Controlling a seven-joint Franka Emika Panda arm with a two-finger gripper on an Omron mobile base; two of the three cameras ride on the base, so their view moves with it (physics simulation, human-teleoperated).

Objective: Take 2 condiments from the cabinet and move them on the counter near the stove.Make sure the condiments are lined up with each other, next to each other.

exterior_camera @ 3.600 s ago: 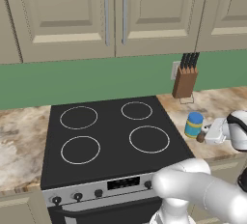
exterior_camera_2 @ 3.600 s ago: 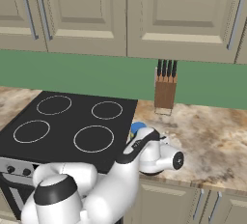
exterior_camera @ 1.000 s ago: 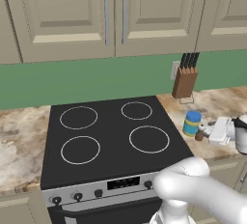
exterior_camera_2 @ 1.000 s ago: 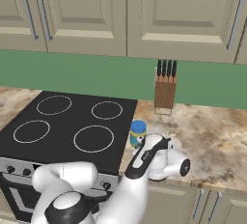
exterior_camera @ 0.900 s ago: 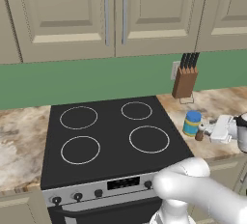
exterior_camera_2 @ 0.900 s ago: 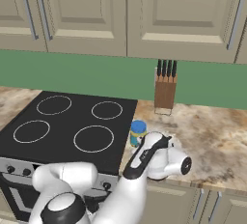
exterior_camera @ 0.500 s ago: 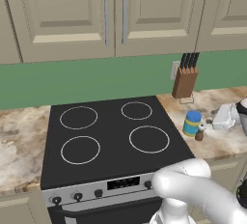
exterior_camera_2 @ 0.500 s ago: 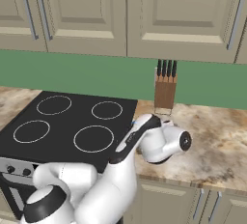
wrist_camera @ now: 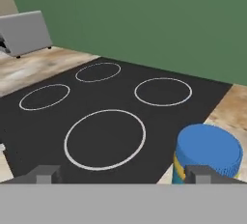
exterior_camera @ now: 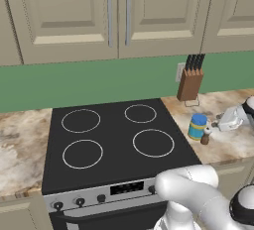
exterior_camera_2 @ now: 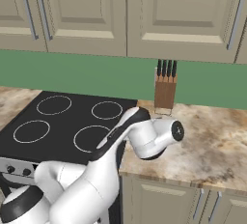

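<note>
A squat blue jar (exterior_camera: 197, 126) with a yellow band stands on the tan marbled counter (exterior_camera: 225, 144) just right of the black stove (exterior_camera: 114, 142). Touching distance to its right sits a small brown shaker (exterior_camera: 205, 137). Both condiments are upright and side by side. My gripper (exterior_camera: 224, 122) hovers a little right of them and above the counter, open, holding nothing. In the hand view the jar (wrist_camera: 207, 153) sits low on the right, just beyond the right fingertip (wrist_camera: 200, 174), and the open gripper (wrist_camera: 123, 175) faces across the stove (wrist_camera: 106, 117). Cabinets are in view overhead.
A wooden knife block (exterior_camera: 190, 83) stands at the back of the counter against the green wall. Cream wall cabinets (exterior_camera: 114, 16) hang overhead. In the right base view my arm (exterior_camera_2: 140, 136) covers the condiments. A grey box-shaped appliance (wrist_camera: 24, 32) sits beyond the stove.
My hand has lifted and drawn back slightly from the jar and shaker, staying open. The jar and shaker have not moved.
</note>
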